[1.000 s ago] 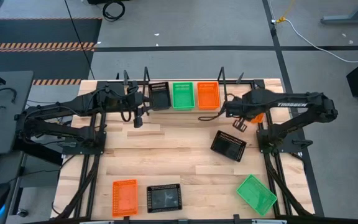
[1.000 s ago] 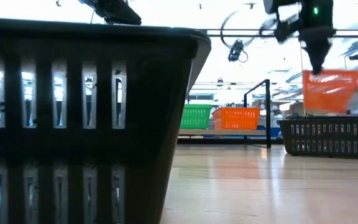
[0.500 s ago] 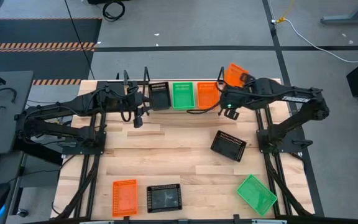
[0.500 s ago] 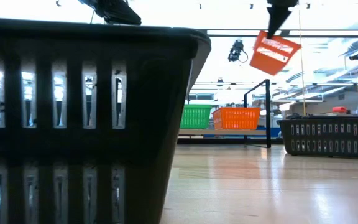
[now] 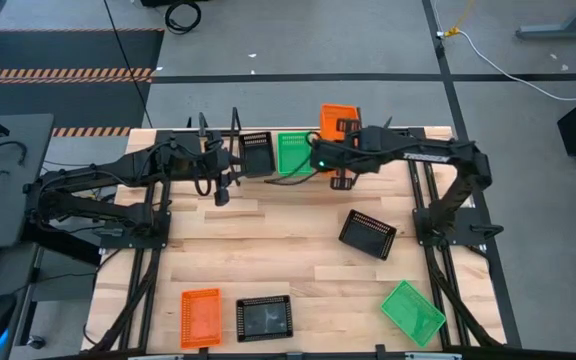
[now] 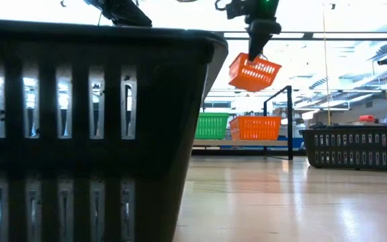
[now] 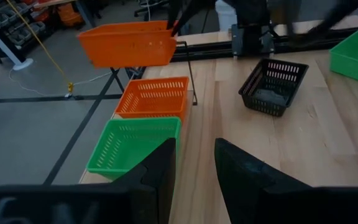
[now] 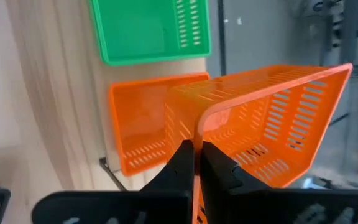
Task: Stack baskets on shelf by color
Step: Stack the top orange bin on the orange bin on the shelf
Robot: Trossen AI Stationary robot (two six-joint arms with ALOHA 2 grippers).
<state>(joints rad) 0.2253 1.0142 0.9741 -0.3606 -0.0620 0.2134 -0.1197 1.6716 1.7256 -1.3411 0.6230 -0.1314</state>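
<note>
A: Above the low pale wood shelf [image 5: 298, 178] at the table's far edge, what does the right end effector [image 8: 196, 163] hold?

B: It is clenched on the rim of an orange rectangular plastic mesh basket [image 6: 254, 72], lifted clear and tilted over the second orange basket [image 5: 326, 160] standing on the shelf.

A: What else stands on the shelf?

B: A green mesh basket [image 5: 291, 153] sits beside that orange one, and a black mesh basket [image 5: 256, 154] beside the green.

A: State of the left end effector [image 7: 194, 163]?

B: Its fingers stand partly apart, grasping nothing. It hangs near the black basket on the shelf.

A: Which baskets lie on the wooden table [image 5: 288, 250]?

B: A black one [image 5: 368, 234] lies mid-table at an angle. Along the near edge lie an orange one [image 5: 200, 318], a black one [image 5: 264, 318] just beside it, and a green one [image 5: 413, 312] well apart toward the right.
</note>
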